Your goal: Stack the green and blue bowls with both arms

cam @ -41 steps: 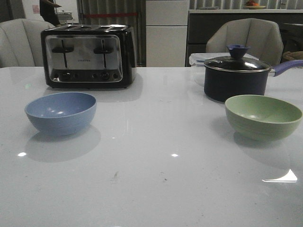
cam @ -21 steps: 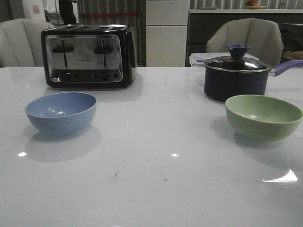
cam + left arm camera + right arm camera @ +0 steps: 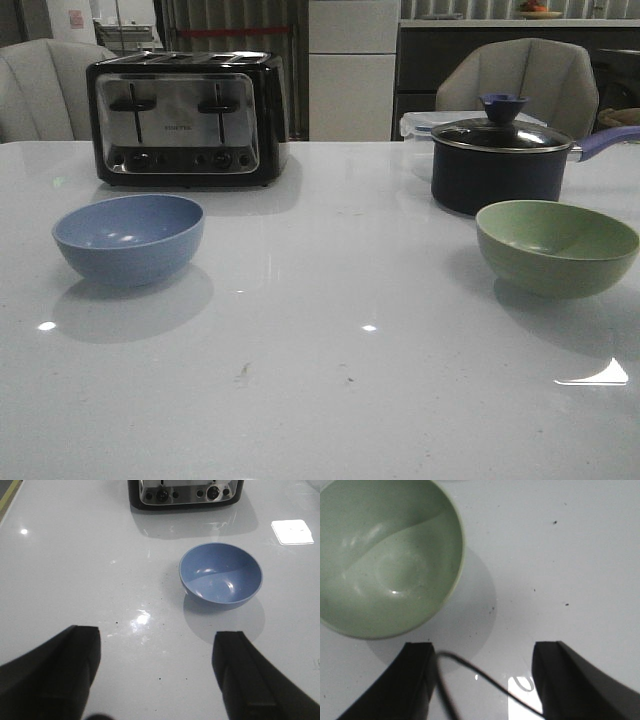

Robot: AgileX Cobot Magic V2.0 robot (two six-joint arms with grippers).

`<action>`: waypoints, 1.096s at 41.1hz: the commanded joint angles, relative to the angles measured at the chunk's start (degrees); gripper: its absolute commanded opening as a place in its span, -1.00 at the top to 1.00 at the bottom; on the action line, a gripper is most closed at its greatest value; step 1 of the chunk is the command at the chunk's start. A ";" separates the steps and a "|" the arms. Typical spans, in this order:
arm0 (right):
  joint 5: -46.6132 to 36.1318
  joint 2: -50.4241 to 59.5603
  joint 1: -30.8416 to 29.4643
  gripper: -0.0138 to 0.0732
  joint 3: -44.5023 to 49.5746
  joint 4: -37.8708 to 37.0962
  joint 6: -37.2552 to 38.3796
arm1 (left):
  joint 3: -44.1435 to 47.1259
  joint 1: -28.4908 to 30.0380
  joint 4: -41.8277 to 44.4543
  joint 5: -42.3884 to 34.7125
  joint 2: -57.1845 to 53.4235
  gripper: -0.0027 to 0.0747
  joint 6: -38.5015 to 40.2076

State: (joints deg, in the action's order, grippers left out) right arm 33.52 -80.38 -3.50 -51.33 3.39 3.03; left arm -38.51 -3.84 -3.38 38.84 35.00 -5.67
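**Bowls apart, both my claws spread and holding nothing**

Blue bowl [image 3: 128,238] sits upright on the white table [image 3: 320,400] on my left side, in front of the black and steel toaster [image 3: 187,118] but well clear of it. The green bowl [image 3: 556,247] sits upright far over on my right, just in front of the dark lidded saucepan [image 3: 500,160]; from the front I cannot tell whether the two touch. Both bowls look bare inside, and they are well apart from each other.

My left gripper [image 3: 157,672] hangs above bare table with its fingers spread wide, nothing between them; the blue bowl lies ahead of it, nearer one finger than the other. My right gripper [image 3: 482,680] is also spread wide and holds nothing. The green bowl's rim is just beside one of its fingers [image 3: 402,685], and a thin dark cable [image 3: 470,680] loops across the gap.
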 commanded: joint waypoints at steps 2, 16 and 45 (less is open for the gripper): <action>1.58 -4.96 -0.47 -0.52 -7.59 1.50 -2.29 | -1.95 -0.38 -0.30 -3.93 0.41 -0.44 0.46; 7.34 -21.21 -0.47 -0.51 -21.65 8.14 -9.11 | -1.95 -0.38 -0.30 -3.93 0.41 -0.44 0.46; 10.24 -23.09 1.21 0.63 -27.21 7.92 -9.17 | -1.95 -0.38 -0.30 -3.93 0.41 -0.44 0.46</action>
State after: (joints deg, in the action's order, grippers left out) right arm 43.85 -108.60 -3.15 -76.15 10.92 -5.33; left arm -38.51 -3.84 -3.38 38.84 35.00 -5.67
